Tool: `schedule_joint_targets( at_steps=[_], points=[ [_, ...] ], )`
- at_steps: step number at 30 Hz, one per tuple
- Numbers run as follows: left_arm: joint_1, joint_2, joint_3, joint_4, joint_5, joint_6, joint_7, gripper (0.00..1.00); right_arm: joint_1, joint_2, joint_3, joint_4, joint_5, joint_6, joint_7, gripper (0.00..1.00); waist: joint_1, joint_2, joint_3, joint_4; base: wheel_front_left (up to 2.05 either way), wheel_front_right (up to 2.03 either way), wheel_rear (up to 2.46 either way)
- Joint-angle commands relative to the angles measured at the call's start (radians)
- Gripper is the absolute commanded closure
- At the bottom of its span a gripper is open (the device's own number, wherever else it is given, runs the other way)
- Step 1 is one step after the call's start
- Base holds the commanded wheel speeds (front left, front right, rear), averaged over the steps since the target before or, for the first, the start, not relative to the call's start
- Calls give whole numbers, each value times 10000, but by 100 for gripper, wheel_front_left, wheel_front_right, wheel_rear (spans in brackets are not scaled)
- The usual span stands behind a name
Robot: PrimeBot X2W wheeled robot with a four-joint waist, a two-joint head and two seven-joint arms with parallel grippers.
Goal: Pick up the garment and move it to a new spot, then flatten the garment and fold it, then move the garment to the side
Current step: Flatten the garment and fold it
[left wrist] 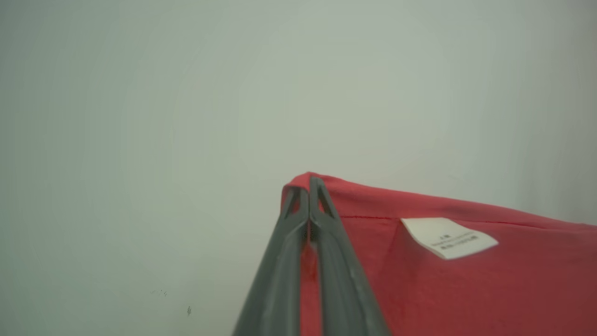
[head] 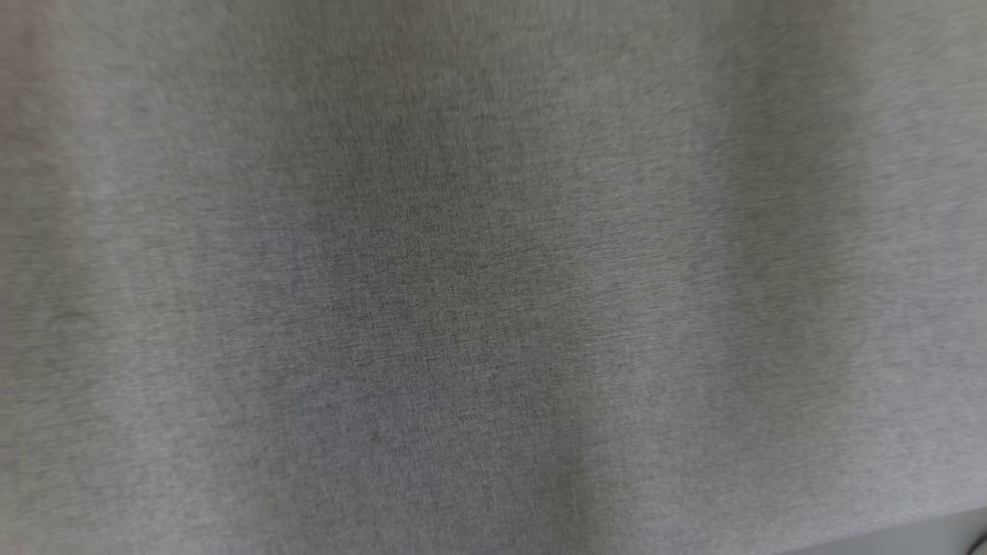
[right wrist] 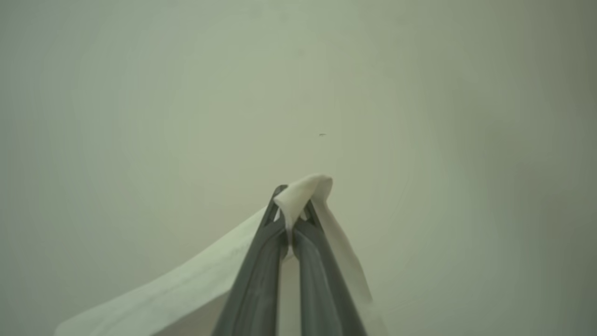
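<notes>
Left gripper (left wrist: 309, 186) is clamping a corner of the red garment (left wrist: 466, 284), near its white label (left wrist: 447, 237). Right gripper (right wrist: 295, 205) is pinching a pale fabric edge (right wrist: 186, 289), likely the same garment. Judgement: pick-up done, relocating under way; flattening, folding and side move remaining. Plain pale background is surrounding both grippers, so there is open room. Head view is showing blurred grey cloth (head: 493, 277); worktop edges cannot be told.

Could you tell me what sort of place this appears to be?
Hard to say; likely an indoor garment-folding station: grey woven cloth, red garment with a white label, white cloth, plain pale background.
</notes>
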Motion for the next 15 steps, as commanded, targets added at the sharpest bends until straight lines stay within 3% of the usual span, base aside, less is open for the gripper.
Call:
schedule_joint_targets(
  at_steps=[1,8,15],
  points=[
    [-49,-8,64,105,-107,-80,-156,100,25,-82,101,-185,-23,29,-61,100,-4,-3,1308,87,0,0,0],
    [1249,-106,-330,257,-318,-345,-364,100,1564,-704,1214,-1273,200,29,-73,100,-4,-3,1214,425,0,0,0],
    [3554,32,-480,-324,-1353,-409,-388,100,4308,-1401,2315,-1837,915,29,328,100,-4,-3,-92,643,0,0,0]
  ],
)
